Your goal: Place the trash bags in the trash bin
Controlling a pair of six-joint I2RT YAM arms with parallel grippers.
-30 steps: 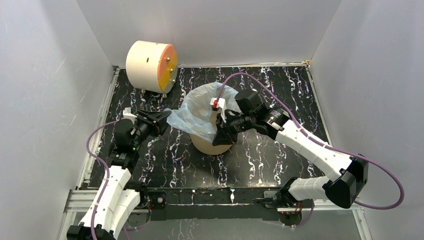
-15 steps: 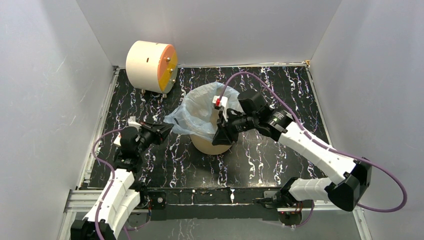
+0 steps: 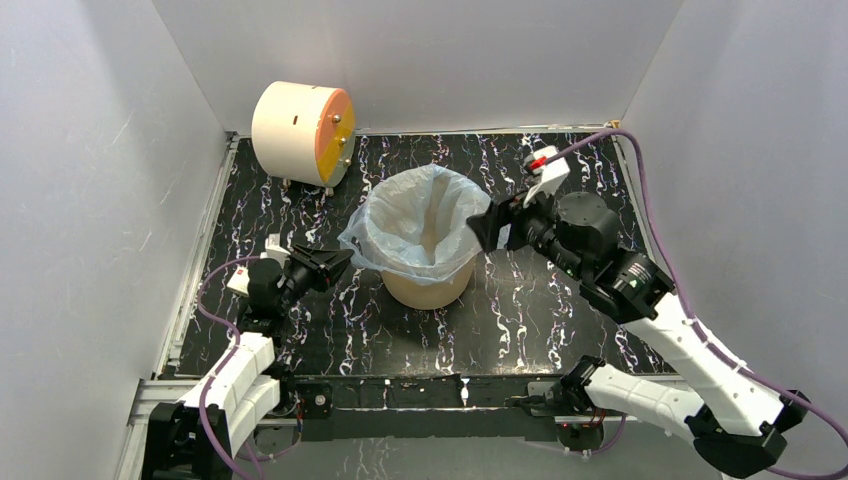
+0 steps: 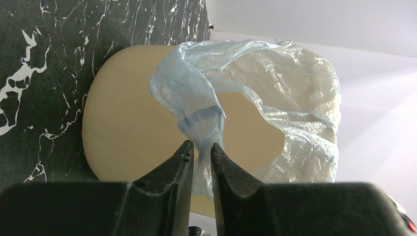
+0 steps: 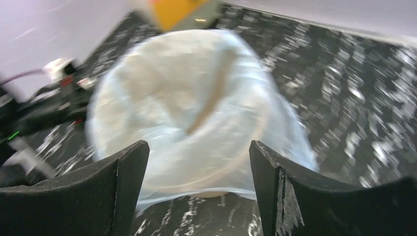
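I'm pinching a loose fold of the trash bag (image 4: 295, 98), surely flimsy and slippery, in my left gripper (image 4: 201, 146), right gripper (image 5: 197, 146) gaping empty.

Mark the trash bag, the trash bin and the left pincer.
trash bag (image 3: 410, 215): top view, film lining the bin's inside.
trash bin (image 3: 425, 292): top view, bare tan wall below the bag.
left pincer (image 4: 201, 146): left wrist view, midway between the fingertips.

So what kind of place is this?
Most likely a robot test booth, not a home: plain white walls box in a black marbled table, two robot arms sit at its near edge, and a bin holds a bag.
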